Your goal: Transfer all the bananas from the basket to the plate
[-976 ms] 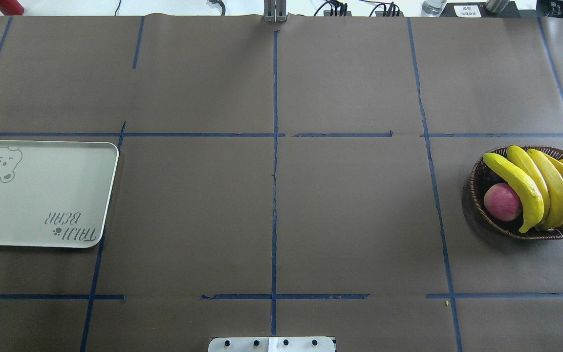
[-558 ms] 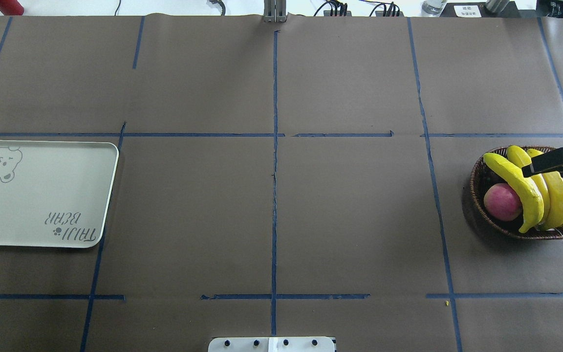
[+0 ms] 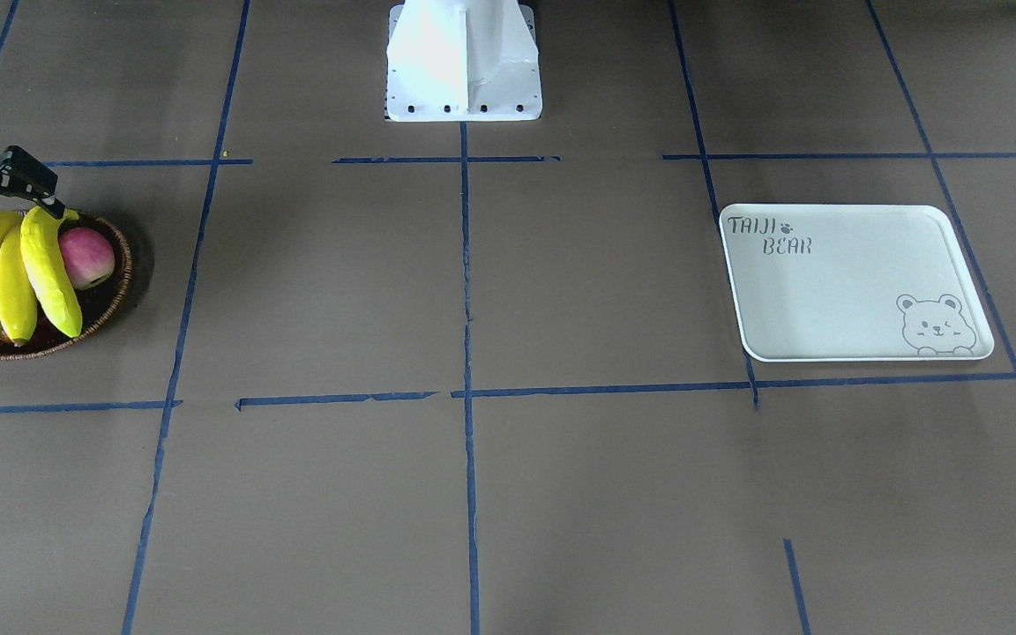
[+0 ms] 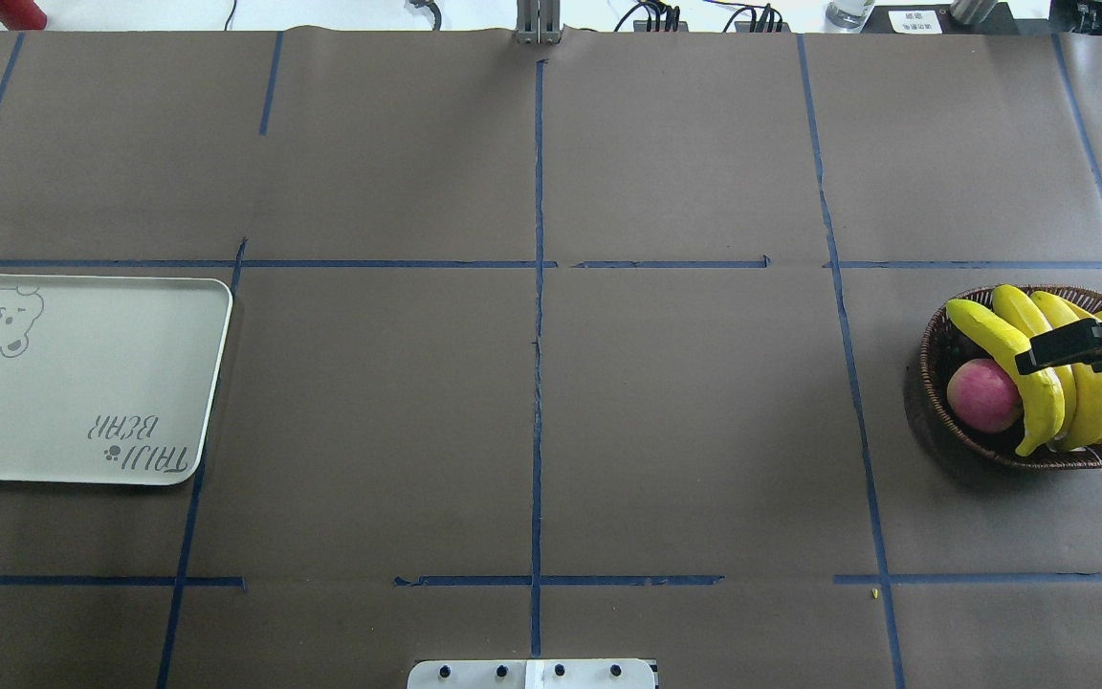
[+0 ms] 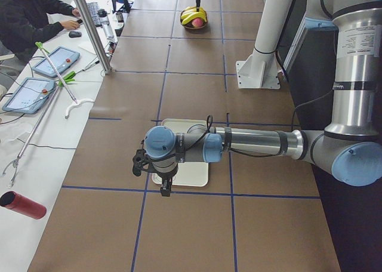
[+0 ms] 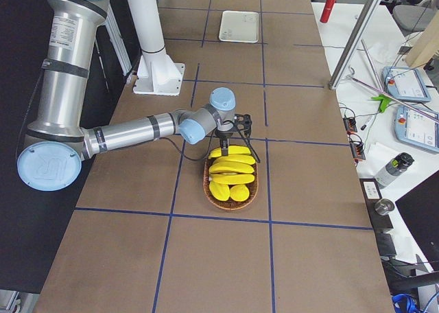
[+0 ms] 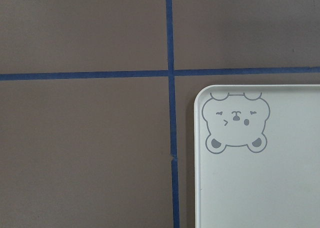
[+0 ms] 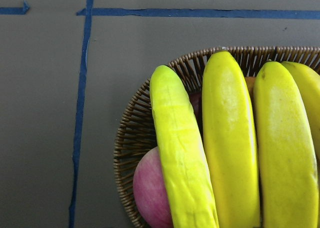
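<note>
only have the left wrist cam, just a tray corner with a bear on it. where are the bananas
Observer: The bananas are all in the basket, far out on the robot's right side.
Operator: any on the plate yet
Observer: None. The plate holds nothing.
Operator: what's the right arm doing
Observer: The right gripper hangs over the bananas, jaws open, not closed on any.
</note>
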`<action>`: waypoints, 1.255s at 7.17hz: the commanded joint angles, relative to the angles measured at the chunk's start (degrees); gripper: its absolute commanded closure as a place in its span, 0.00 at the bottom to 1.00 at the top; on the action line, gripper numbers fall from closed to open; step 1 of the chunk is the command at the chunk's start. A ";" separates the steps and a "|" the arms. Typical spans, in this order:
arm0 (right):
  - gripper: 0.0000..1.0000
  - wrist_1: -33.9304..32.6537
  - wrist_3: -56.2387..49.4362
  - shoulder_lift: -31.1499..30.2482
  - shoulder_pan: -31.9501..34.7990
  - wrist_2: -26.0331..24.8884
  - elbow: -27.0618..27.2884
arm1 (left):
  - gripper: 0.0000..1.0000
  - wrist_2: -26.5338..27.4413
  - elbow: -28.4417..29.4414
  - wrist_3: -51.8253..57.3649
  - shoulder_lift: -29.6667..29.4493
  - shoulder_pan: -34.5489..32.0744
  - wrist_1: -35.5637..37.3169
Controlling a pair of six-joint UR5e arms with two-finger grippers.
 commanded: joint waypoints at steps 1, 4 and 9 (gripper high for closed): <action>0.11 -0.27 0.00 -0.17 -1.87 -1.86 -0.14 | 0.00 -0.22 -0.03 0.08 0.48 0.00 -0.28; 0.29 -0.54 -0.08 -0.17 -2.13 -1.86 -0.75 | 0.00 -0.22 -0.03 0.17 0.57 0.00 -0.46; 0.85 -0.45 -0.43 -0.26 -2.22 -2.57 -1.02 | 0.00 -0.14 0.05 0.43 0.57 0.00 -1.16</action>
